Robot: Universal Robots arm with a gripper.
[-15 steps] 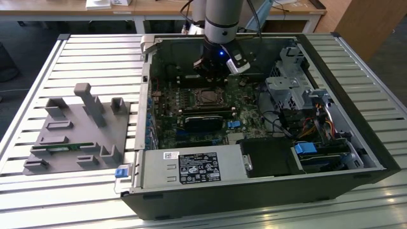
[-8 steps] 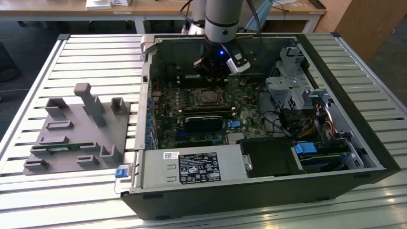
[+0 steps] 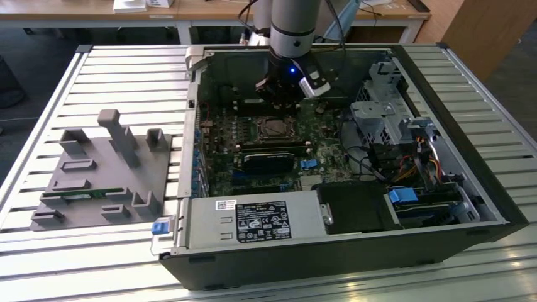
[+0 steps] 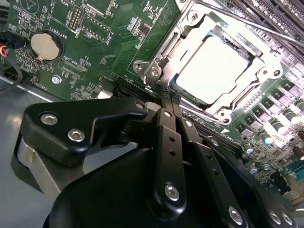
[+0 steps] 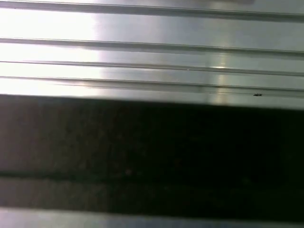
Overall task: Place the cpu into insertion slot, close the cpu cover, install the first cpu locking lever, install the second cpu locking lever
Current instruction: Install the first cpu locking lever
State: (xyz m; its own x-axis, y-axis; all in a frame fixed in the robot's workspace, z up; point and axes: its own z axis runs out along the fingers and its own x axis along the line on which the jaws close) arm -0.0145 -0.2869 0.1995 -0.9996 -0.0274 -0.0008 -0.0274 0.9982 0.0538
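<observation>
In the exterior view, an open computer case (image 3: 470,207) lies on the slatted bench (image 3: 84,75), with a grey power supply (image 3: 251,220) nearest the camera. Beyond it, on the green board, comes a black card (image 3: 268,162). Just past that is the insertion slot (image 3: 260,128), and the end effector (image 3: 281,94) hangs at about 12 o'clock from it. A grey fixture tray (image 3: 100,176) sits on the bench right beside the case, at 9 o'clock from it.

In the second wrist view, the end effector (image 4: 169,100) is clenched, its black fingertips (image 4: 165,114) pressed together with nothing visible between them. Their tips are at the slot's near edge. Just beyond them the cpu (image 4: 213,69) lies flat in the slot with its metal top facing up. It is square, so it has no long axis, and its edges line up with the slot's. The cpu cover (image 4: 187,33) lies down around it, framing the chip. A thin metal lever (image 4: 247,23) runs along the slot's far side.
</observation>
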